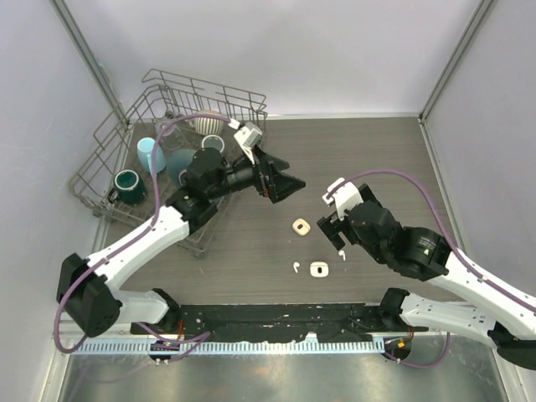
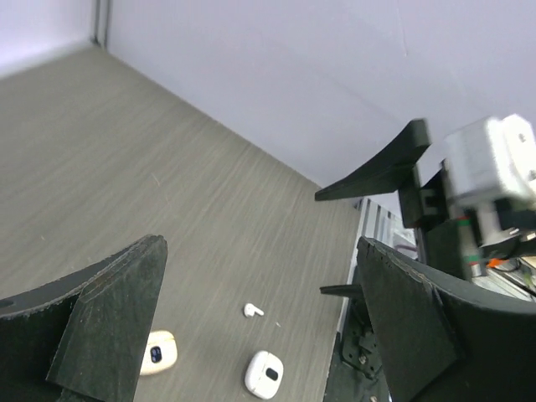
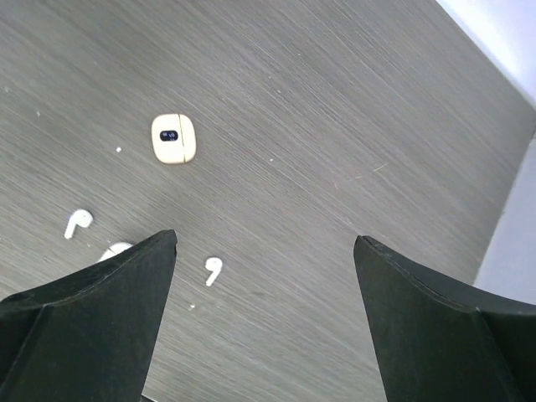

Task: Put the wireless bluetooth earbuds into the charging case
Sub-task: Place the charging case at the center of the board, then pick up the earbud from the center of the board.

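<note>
white case in plain view between the tools, cream case partly behind left tool

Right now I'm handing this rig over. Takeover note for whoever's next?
Left gripper: fingers open, empty.
Right gripper: fingers open, empty, high above the table.
Both earbuds lie loose on the table; the second earbud is beside the white case. The cream case sits apart.
Done: nothing inserted.
Left: pick up each earbud and seat it. I can't tell which case takes them.
</note>
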`<state>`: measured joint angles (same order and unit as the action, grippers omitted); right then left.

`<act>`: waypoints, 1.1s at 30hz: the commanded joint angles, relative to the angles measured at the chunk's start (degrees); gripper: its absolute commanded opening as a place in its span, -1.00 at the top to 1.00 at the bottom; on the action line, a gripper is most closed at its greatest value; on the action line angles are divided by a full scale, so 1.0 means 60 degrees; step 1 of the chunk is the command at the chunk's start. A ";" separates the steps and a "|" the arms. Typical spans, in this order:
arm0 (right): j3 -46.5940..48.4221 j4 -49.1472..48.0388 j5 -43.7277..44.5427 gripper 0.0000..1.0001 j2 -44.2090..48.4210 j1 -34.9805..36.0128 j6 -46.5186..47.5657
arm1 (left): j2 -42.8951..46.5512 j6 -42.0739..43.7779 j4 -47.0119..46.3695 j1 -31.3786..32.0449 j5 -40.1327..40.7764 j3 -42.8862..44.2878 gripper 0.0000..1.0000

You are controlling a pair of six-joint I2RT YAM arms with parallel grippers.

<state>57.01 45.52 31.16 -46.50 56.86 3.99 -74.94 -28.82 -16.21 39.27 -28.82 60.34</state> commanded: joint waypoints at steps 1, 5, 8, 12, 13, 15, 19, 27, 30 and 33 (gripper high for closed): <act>0.0371 -0.0115 -0.0546 -0.86 -0.0116 -0.0087 0.1604 | 0.0682 0.0804 -0.0199 0.0018 0.0671 -0.0211 -1.00; 0.0209 -0.0320 -0.0682 -0.87 -0.0248 -0.0131 0.2147 | 0.1296 0.0877 -0.0053 0.0018 0.1096 -0.0490 -0.99; 0.0648 0.0030 -0.0637 -0.87 -0.0394 -0.0175 0.1885 | 0.2014 0.1023 0.0109 0.0018 0.1418 -0.0812 -1.00; 0.0490 0.0294 -0.1278 -0.87 -0.0350 -0.0657 0.2160 | 0.2572 0.1243 0.0108 0.0018 0.1829 -0.1164 -1.00; 0.0357 0.0309 -0.1514 -0.87 -0.0379 -0.0760 0.2278 | 0.2630 0.1301 0.0152 0.0018 0.1858 -0.1150 -1.00; 0.0080 0.0440 -0.2098 -0.87 -0.0657 -0.0966 0.2426 | 0.2821 0.1462 0.0356 0.0018 0.1932 -0.1106 -1.00; -0.0536 0.0865 -0.3637 -0.92 -0.0965 -0.1039 0.3212 | 0.3158 0.1872 0.0781 0.0018 0.1845 -0.1003 -1.00; -0.0683 0.0647 -0.5998 -0.89 -0.0527 -0.1932 0.4681 | 0.3671 0.2195 0.0709 0.0018 0.2357 -0.1808 -1.00; -0.0801 0.0777 -0.6509 -0.89 -0.0964 -0.2079 0.5003 | 0.3715 0.2429 0.0782 0.0018 0.2284 -0.1911 -0.99; -0.0962 0.0706 -0.7243 -0.86 -0.1564 -0.2079 0.5150 | 0.3744 0.2752 0.1016 0.0018 0.2385 -0.1838 -1.00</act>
<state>51.96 50.94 -4.25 -52.18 44.58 30.79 -53.45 -15.84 -10.50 39.27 -15.90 48.75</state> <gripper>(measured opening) 0.939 0.996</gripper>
